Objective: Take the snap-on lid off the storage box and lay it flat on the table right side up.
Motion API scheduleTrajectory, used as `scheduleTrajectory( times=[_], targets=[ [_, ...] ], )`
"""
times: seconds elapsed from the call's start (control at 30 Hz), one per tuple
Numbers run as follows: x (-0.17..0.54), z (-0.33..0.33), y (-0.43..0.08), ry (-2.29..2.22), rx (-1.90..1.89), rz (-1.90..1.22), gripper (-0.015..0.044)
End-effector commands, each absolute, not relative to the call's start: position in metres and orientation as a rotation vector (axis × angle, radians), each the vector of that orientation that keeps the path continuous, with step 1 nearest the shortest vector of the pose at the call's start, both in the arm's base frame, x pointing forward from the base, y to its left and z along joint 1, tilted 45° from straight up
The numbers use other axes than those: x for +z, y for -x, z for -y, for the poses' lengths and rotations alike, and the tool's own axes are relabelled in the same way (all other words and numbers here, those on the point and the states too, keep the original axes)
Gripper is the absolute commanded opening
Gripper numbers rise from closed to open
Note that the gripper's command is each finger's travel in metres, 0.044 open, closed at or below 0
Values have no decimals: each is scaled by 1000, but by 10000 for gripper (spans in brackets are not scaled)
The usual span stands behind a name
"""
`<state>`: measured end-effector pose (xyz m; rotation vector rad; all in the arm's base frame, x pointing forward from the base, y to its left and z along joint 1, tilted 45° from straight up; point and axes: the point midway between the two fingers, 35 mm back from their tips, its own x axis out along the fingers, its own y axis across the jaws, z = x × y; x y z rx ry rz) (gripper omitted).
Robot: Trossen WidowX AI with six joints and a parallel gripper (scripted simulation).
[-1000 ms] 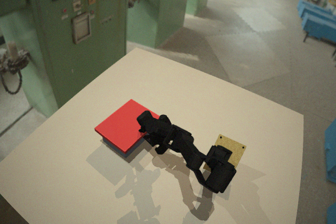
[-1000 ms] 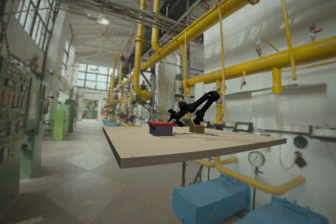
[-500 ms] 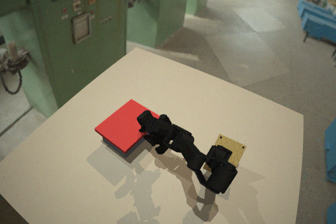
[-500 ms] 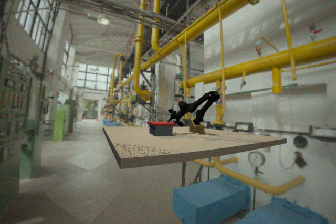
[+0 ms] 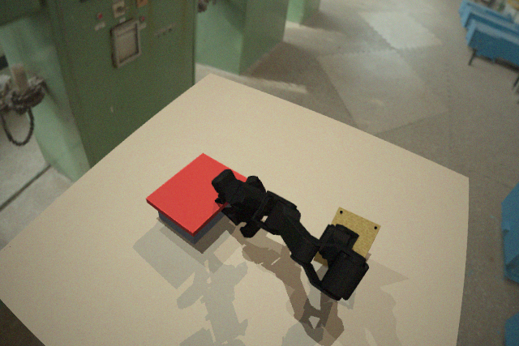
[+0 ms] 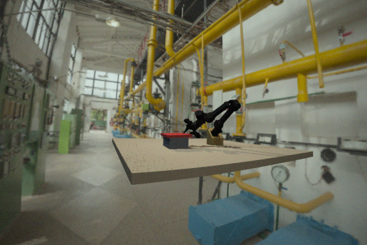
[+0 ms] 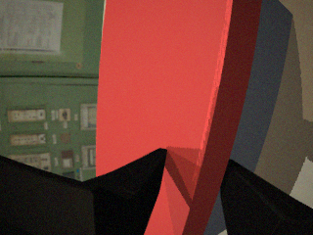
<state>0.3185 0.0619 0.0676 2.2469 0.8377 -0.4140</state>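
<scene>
The red lid [image 5: 184, 191] [image 6: 175, 135] [image 7: 156, 73] lies right side up on top of the dark blue storage box [image 5: 177, 226] [image 6: 176, 143] [image 7: 264, 73], with its rim overhanging the walls. The box stands on the table. My gripper [image 5: 221, 203] [image 6: 188, 133] [image 7: 194, 163] is shut on the lid's edge on the side toward the arm base. In the wrist view, one black finger presses on the lid's top and the other is at the underside of its rim, beside the box wall. I cannot tell whether the lid is slightly raised or tilted. The arm hides part of the lid in the top view.
The beige table [image 5: 259, 124] [image 6: 148, 159] carries the box and the arm's yellowish base plate [image 5: 366, 228] [image 6: 214, 140]. The black arm reaches from that base to the box. The table's edges show in the top and exterior views. Machinery stands beyond the table.
</scene>
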Motion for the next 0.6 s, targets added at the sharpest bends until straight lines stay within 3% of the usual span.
scheduleTrajectory(
  times=[0.0,0.57],
  targets=[
    [69,-61,-319,-2246,-413,-838,0],
    [71,-58,-319,-2245,-413,-838,0]
  ],
)
